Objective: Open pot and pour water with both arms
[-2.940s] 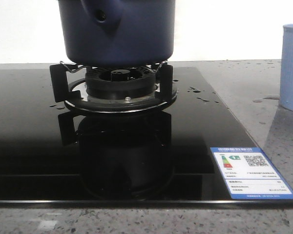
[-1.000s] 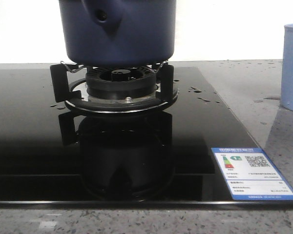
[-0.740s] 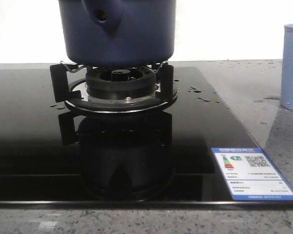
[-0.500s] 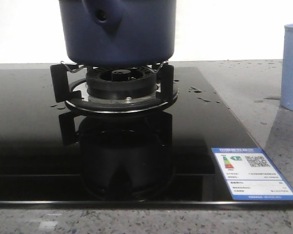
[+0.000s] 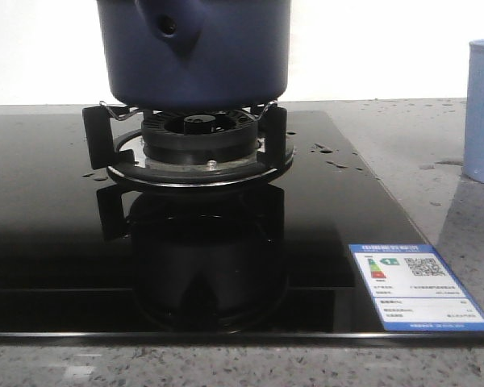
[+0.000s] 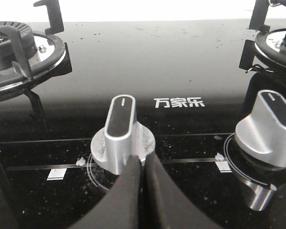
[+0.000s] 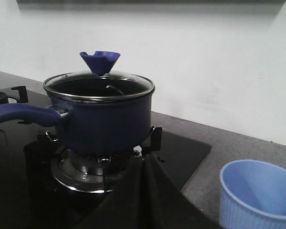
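Front view: pot (image 5: 195, 52) sits at top centre on the burner (image 5: 195, 137) of a black glass stove (image 5: 56, 242); only its lower wall and handle mount show, the top is cropped. Pale blue cup (image 5: 482, 113) at the right edge, well apart on the counter. Water drops lie on the glass between them. No arm in this view.

Left wrist view: left gripper (image 6: 142, 164) at bottom centre, fingers pressed together with nothing between them, tips just at the base of a silver knob (image 6: 120, 131). Second knob (image 6: 269, 129) at right.

Right wrist view: right gripper (image 7: 144, 167) at bottom centre, fingers closed and empty, aimed at the pot (image 7: 102, 114), left of centre. Glass lid (image 7: 99, 83) is on; its blue flared knob (image 7: 100, 62) looks like the place to pinch. The long handle (image 7: 21, 114) at left is the hold for pouring.

Judgement: metal pot with water, likely heavy and sloshy; glass lid fragile and slick. Cup at lower right is clear of the lid's path.
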Robot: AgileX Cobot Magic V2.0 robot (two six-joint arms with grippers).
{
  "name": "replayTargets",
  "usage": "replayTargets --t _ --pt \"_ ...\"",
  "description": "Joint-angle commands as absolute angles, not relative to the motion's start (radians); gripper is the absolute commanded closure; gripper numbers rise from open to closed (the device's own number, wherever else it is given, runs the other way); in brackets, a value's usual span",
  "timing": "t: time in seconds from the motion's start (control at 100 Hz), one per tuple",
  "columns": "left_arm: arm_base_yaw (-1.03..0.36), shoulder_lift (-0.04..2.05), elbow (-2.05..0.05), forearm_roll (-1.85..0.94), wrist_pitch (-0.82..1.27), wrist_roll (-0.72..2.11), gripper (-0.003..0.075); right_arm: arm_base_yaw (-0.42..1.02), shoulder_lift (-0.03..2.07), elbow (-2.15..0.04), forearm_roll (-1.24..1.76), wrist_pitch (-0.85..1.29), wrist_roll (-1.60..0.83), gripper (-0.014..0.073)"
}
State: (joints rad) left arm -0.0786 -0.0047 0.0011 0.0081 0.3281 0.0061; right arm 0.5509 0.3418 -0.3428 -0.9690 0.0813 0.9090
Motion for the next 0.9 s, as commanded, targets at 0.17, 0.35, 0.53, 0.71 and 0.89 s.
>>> replayTargets --t 0.17,0.35,0.53,0.71,0.89 --pt "-0.077 -0.028 0.034 0.008 0.286 -0.005 0.0739 0.553 0.348 -0.371 -0.985 0.045 0.913 0.0668" --pt "-0.077 -0.028 0.034 0.008 0.286 -0.005 0.0739 0.553 0.348 -0.371 -0.985 0.045 0.913 0.0668" --pt "-0.077 -0.028 0.034 0.008 0.286 -0.005 0.0739 0.553 0.348 -0.367 -0.973 0.215 0.915 0.0668" --pt "-0.077 -0.028 0.034 0.008 0.286 0.0 0.0739 0.515 0.348 -0.354 -0.763 0.326 0.782 0.0668" --pt "-0.077 -0.028 0.034 0.008 0.286 -0.005 0.0739 0.315 0.303 -0.272 -0.485 0.272 0.418 0.0668"
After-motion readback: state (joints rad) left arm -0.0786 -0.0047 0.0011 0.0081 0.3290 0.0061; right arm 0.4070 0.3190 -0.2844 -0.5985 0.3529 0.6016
